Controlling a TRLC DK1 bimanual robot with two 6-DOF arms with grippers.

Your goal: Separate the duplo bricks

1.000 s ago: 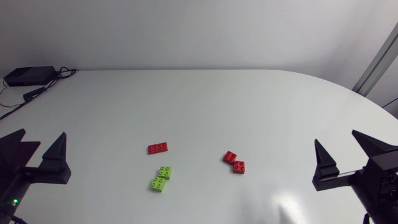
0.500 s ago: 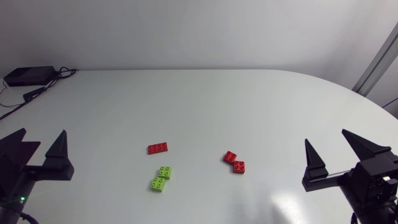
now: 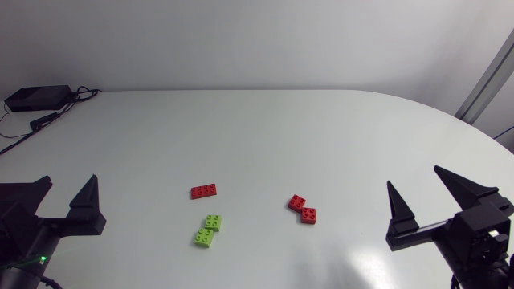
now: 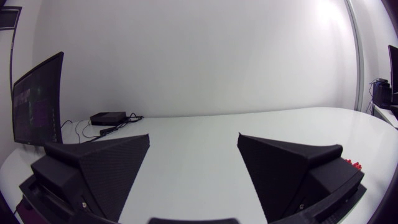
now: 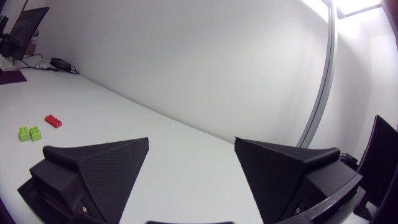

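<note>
Head view: three red bricks (image 3: 204,191), two green bricks (image 3: 212,222); left end effector (image 3: 71,178), right end effector (image 3: 414,177) spread.

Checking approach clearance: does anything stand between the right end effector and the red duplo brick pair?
Nothing visible: only bare white tabletop lies between the matte black right end effector and the red plastic duplo brick pair.

On a white table (image 3: 321,136), a long red brick (image 3: 204,191), two touching green bricks (image 3: 207,230) and two touching red bricks (image 3: 303,209) are laid near the middle; a black box (image 3: 36,97) is set at the far left edge.
</note>
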